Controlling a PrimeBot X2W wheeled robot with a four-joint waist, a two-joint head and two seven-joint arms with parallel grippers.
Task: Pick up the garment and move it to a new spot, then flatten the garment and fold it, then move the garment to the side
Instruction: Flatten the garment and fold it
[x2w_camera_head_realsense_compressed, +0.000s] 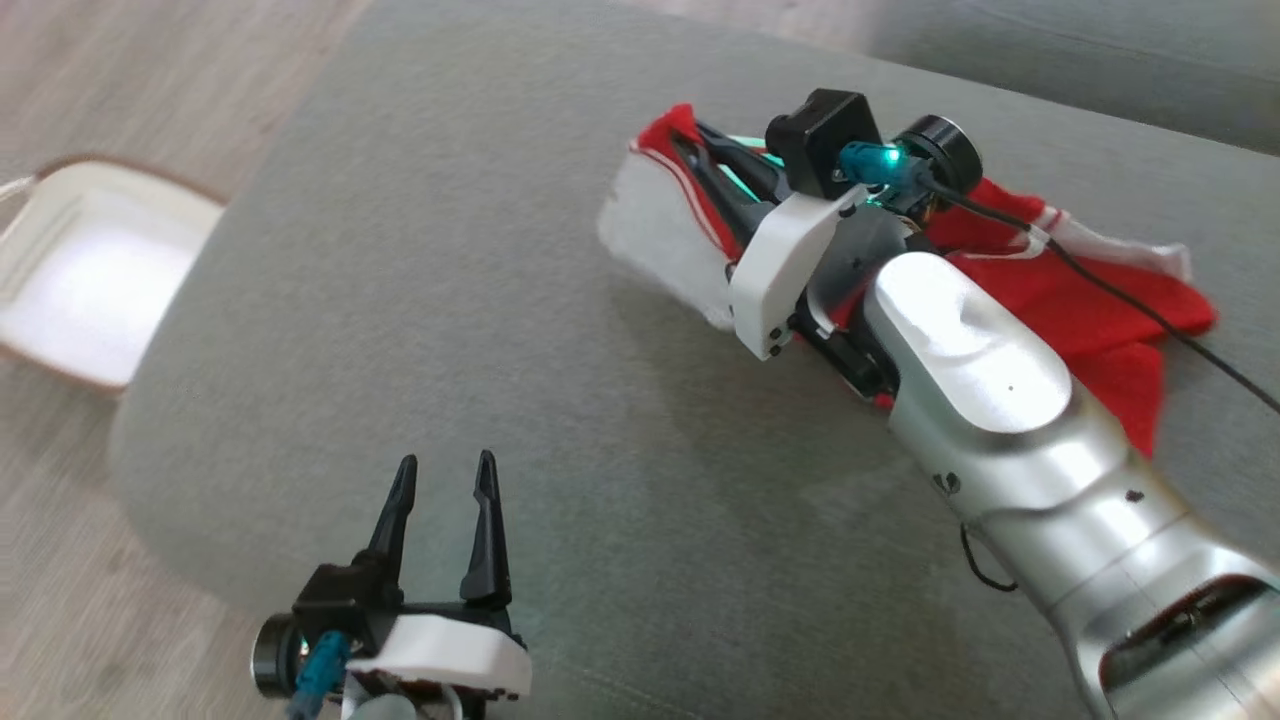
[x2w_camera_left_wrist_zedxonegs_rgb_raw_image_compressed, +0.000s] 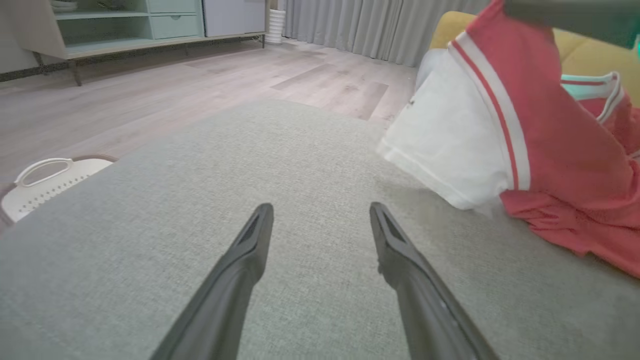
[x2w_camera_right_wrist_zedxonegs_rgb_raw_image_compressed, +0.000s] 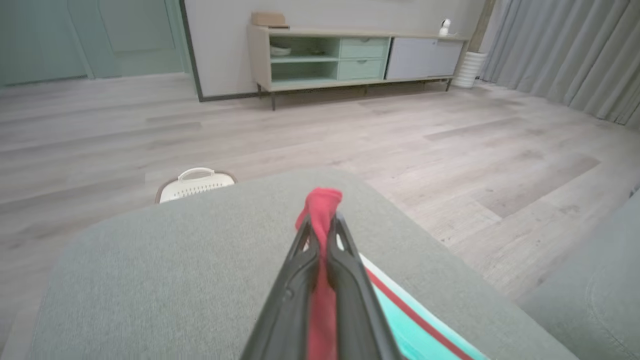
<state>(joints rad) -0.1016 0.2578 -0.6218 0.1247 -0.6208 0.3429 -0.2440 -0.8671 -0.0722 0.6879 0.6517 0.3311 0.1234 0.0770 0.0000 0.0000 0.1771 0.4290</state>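
Observation:
The garment (x2w_camera_head_realsense_compressed: 1080, 300) is red with white sleeves, white stripes and a teal lining, and it lies bunched on the far right of the grey cushion (x2w_camera_head_realsense_compressed: 500, 330). My right gripper (x2w_camera_head_realsense_compressed: 688, 140) is shut on a red fold of it and holds that edge lifted, so a white sleeve (x2w_camera_left_wrist_zedxonegs_rgb_raw_image_compressed: 450, 145) hangs down. In the right wrist view the red cloth (x2w_camera_right_wrist_zedxonegs_rgb_raw_image_compressed: 322, 210) pokes out between the closed fingers. My left gripper (x2w_camera_head_realsense_compressed: 445, 480) is open near the cushion's front edge, well to the left of the garment (x2w_camera_left_wrist_zedxonegs_rgb_raw_image_compressed: 565, 150), with nothing between its fingers.
A white laundry basket (x2w_camera_head_realsense_compressed: 90, 270) stands on the wood floor left of the cushion. A second grey cushion (x2w_camera_head_realsense_compressed: 1100, 50) lies beyond at the top right. A low cabinet (x2w_camera_right_wrist_zedxonegs_rgb_raw_image_compressed: 350, 55) and grey curtains (x2w_camera_right_wrist_zedxonegs_rgb_raw_image_compressed: 575, 50) line the far wall.

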